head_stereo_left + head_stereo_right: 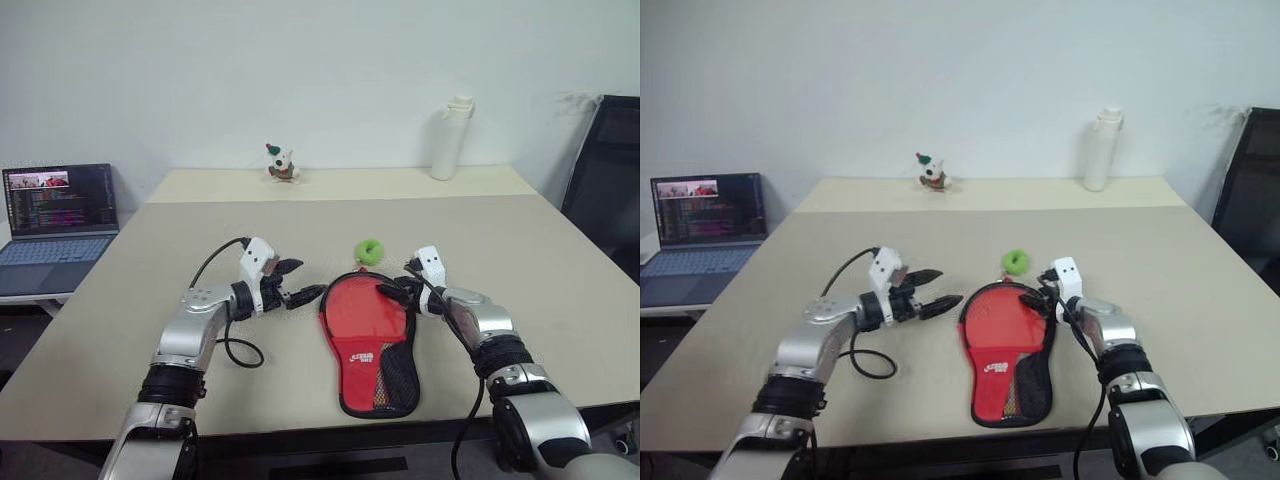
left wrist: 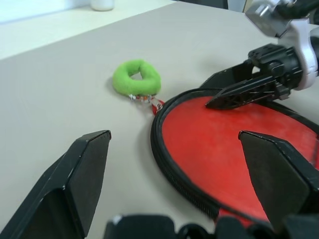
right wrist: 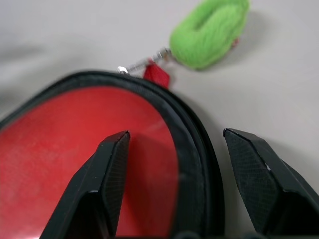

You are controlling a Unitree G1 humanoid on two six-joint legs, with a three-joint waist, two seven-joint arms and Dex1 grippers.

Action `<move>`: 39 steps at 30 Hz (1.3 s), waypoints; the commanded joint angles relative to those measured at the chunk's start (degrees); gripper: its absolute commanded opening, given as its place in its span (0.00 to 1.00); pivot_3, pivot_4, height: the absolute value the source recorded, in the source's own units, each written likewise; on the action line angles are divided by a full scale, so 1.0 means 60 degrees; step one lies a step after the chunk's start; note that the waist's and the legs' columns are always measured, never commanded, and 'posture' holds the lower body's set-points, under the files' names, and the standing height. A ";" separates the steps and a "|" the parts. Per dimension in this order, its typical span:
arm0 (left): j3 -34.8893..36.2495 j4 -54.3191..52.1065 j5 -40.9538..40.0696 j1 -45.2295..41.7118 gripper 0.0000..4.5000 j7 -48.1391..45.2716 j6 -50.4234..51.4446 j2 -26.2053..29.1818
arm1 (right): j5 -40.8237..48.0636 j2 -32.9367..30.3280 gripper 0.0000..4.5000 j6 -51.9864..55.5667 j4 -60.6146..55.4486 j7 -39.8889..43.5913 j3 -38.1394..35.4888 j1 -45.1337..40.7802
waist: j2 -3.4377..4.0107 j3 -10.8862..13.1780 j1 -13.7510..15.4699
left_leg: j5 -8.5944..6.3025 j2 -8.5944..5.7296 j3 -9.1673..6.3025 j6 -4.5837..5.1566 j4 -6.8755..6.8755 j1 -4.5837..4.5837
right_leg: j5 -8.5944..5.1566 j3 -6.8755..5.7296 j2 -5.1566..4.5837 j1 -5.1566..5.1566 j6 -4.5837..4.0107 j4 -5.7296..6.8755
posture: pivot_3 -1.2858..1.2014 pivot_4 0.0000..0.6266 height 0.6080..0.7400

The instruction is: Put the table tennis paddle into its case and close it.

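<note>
My worry from here is the zip: the case [image 1: 366,345] lies flat on the table [image 1: 560,290] with the red face up, and I cannot tell from these views whether the black zipper rim is run fully round or still gapes somewhere, so if I call it closed too soon the task fails. The second risk is the right pincer [image 3: 174,164], whose fingers stand apart and straddle the rim at the round end; if I pull that arm away carelessly a fingertip could hook the rim or the pull tab and drag the case sideways or tug the zip open. The green ring [image 1: 370,251], tied to the pull at the case's 12 o'clock, is just beside that pincer and could snag too. The left pincer [image 1: 305,294] is wide apart and holds nothing, just off the case's rim at about 10 o'clock, tips pointing toward it; a sweep inward would shove the case. The right pincer sits at about 1 o'clock on the round end, holding nothing. I cannot see the table tennis paddle itself; I judge it is inside the case, since the pouch looks filled and flat.
</note>
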 commanded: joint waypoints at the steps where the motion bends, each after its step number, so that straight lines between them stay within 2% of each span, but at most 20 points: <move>1: 0.0345 -0.0513 -0.0300 0.0000 1.00 -0.0133 0.0050 0.0372 | -0.0074 -0.0136 0.72 -0.0562 0.0656 0.0050 -0.0035 -0.0520 | 0.0000 0.0001 0.0001 | 0.0000 0.0000 0.0000 0.0000 0.0000 -0.0001 | 0.0000 0.0000 0.0001 0.0000 0.0000 -0.0002 | 0.52 0.24 1.00; 7: 0.0465 -0.0736 -0.0287 0.0203 1.00 0.0101 0.0092 0.0558 | -0.0094 0.0052 0.72 -0.1118 0.1990 0.0017 -0.0056 -0.1190 | -0.0001 0.0002 0.0027 | 0.0000 -0.0008 0.0003 0.0000 -0.0001 -0.0008 | 0.0001 0.0001 -0.0013 0.0001 0.0000 -0.0010 | 0.52 0.24 1.00; 8: 0.0453 -0.0803 -0.0286 0.0254 1.00 0.0122 0.0106 0.0557 | -0.0116 0.0100 0.68 -0.1210 0.2176 0.0004 -0.0041 -0.1270 | -0.0001 0.0002 0.0028 | 0.0000 -0.0009 0.0005 0.0000 -0.0001 -0.0007 | 0.0001 0.0003 -0.0014 0.0000 0.0000 -0.0009 | 0.52 0.24 1.00; 10: 0.0429 -0.0904 -0.0285 0.0327 1.00 0.0151 0.0133 0.0557 | -0.0120 0.0164 0.59 -0.1338 0.2433 0.0106 -0.0027 -0.1380 | -0.0001 0.0002 0.0017 | 0.0000 -0.0006 0.0003 0.0000 -0.0001 -0.0006 | 0.0001 0.0002 -0.0014 0.0000 -0.0001 -0.0008 | 0.52 0.24 1.00; 18: 0.0360 -0.1085 -0.0280 0.0424 1.00 0.0023 0.0263 0.0635 | -0.0379 0.0225 0.01 -0.1375 0.2488 0.1373 0.0433 -0.1300 | -0.0001 0.0001 -0.0053 | 0.0000 0.0000 0.0003 0.0000 -0.0005 -0.0002 | 0.0001 0.0002 -0.0010 0.0000 -0.0002 -0.0005 | 0.52 0.24 1.00; 33: 0.0168 -0.1154 -0.0248 0.0394 1.00 -0.0052 0.0386 0.0560 | -0.0354 -0.0089 0.00 -0.1076 0.1603 0.2211 0.0565 -0.0880 | -0.0001 0.0002 -0.0153 | -0.0002 -0.0001 -0.0001 -0.0002 -0.0014 -0.0006 | 0.0001 0.0000 -0.0012 -0.0004 -0.0002 -0.0004 | 0.52 0.24 1.00; 39: 0.0077 -0.1051 -0.0193 0.0326 1.00 -0.0078 0.0311 0.0501 | -0.0458 -0.0079 0.00 -0.1109 0.1578 0.1702 0.0530 -0.0934 | -0.0001 0.0002 -0.0153 | -0.0002 -0.0002 -0.0001 -0.0002 -0.0014 -0.0006 | 0.0001 0.0000 -0.0012 -0.0004 -0.0002 -0.0004 | 0.52 0.24 1.00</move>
